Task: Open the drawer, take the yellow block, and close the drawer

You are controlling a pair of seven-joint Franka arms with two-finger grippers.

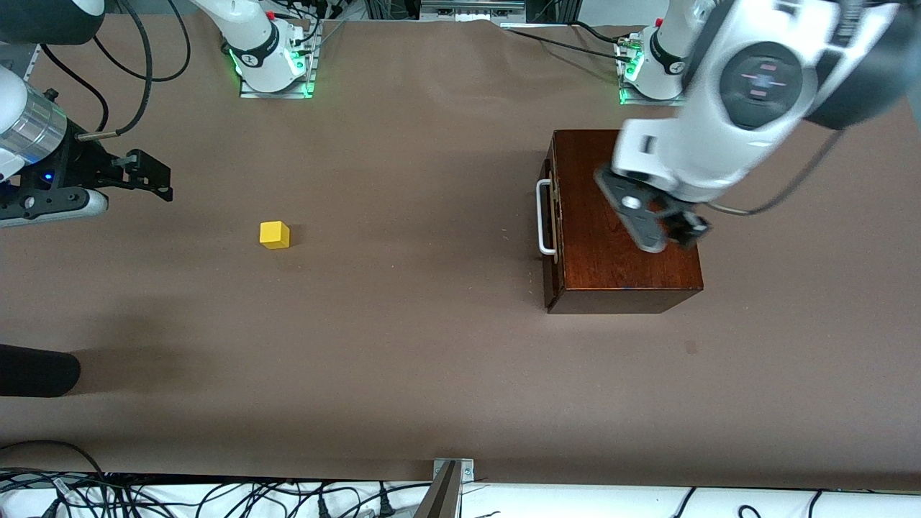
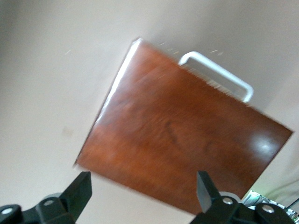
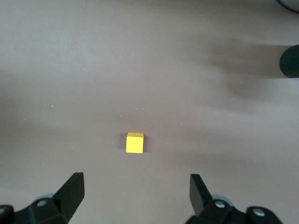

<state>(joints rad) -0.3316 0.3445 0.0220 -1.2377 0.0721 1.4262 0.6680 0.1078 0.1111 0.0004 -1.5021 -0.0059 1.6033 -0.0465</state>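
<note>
The dark mahogany box stands at the left arm's end of the table. Its drawer is shut, with the white loop handle facing the right arm's end. My left gripper hangs open and empty over the box top; the left wrist view shows the box, the handle and the gripper. The yellow block sits on the bare table toward the right arm's end. My right gripper is open and empty in the air beside it. The right wrist view shows the block ahead of the gripper.
A black cylinder pokes in at the table's edge at the right arm's end, nearer the front camera than the block; it also shows in the right wrist view. Cables lie along the edge nearest the front camera.
</note>
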